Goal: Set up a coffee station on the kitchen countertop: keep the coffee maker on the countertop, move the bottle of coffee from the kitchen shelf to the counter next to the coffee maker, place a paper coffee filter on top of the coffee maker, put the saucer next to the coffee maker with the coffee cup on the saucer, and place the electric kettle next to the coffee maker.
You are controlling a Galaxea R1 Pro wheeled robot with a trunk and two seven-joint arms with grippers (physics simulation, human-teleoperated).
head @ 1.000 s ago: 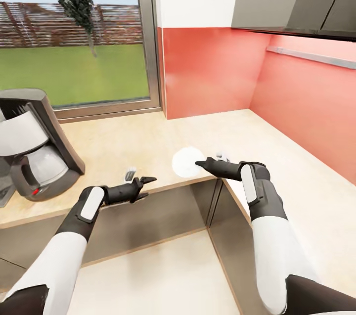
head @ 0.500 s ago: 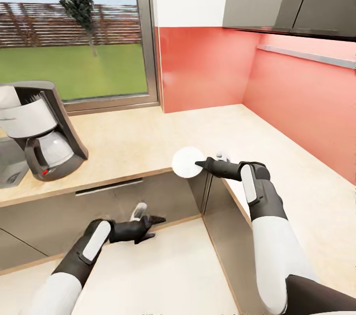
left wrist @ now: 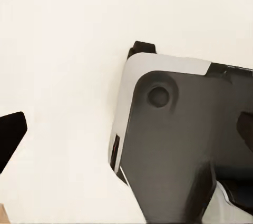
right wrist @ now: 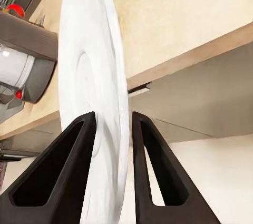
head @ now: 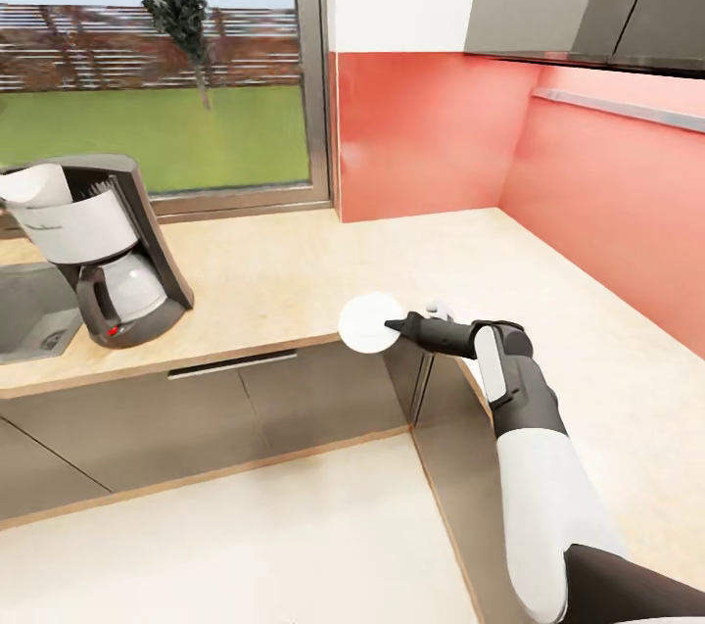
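White saucer (right wrist: pixel 92 103) edge-on in right claw (right wrist: pixel 113 124)

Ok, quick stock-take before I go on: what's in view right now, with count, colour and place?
coffee maker: one, dark grey with white front, on the counter at the head view's left.
filter: one, white, on top of the coffee maker.
saucer: one, white, on edge between the right gripper's fingers, at the counter's front edge.
counter: one, beige wood-grain, L-shaped, with grey cabinet fronts below.
sink: one, steel, left of the coffee maker.
window: one, behind the counter, lawn and fence outside.
wall panel: red, in the corner.
right gripper: one, black, shut on the saucer.
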